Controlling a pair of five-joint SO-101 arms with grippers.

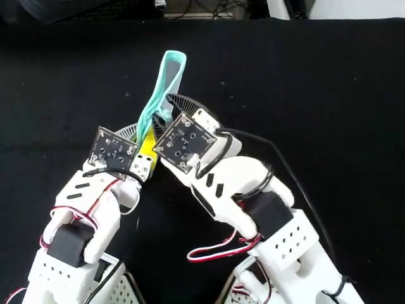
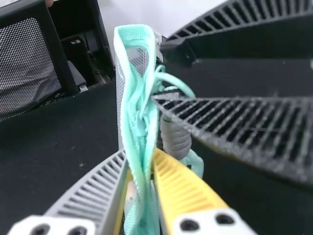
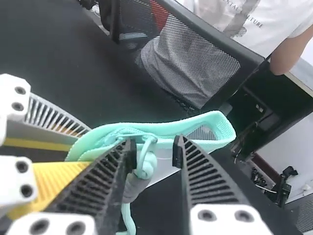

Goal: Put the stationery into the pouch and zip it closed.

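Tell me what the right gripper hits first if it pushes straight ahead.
The right gripper would probably first meet the mint cord lying between its fingers, then the pouch that the left gripper holds; depth is unclear.

The table point(image 1: 329, 95) is viewed from a fixed camera set high above it and aimed steeply down, with both arms entering at the lower edge and the pouch point(image 1: 166, 82) taken in from well off. The left wrist camera is mounted just behind the left pincer point(image 2: 142, 166) and aimed along its fingers, very close to the pouch. The right wrist camera is set likewise behind the right pincer point(image 3: 152, 147), also at close range. Both wrist views are pointed past the table's far edge toward a mesh chair point(image 3: 186, 54). The pouch is shared by all three views, and each pincer is caught in the other wrist view.
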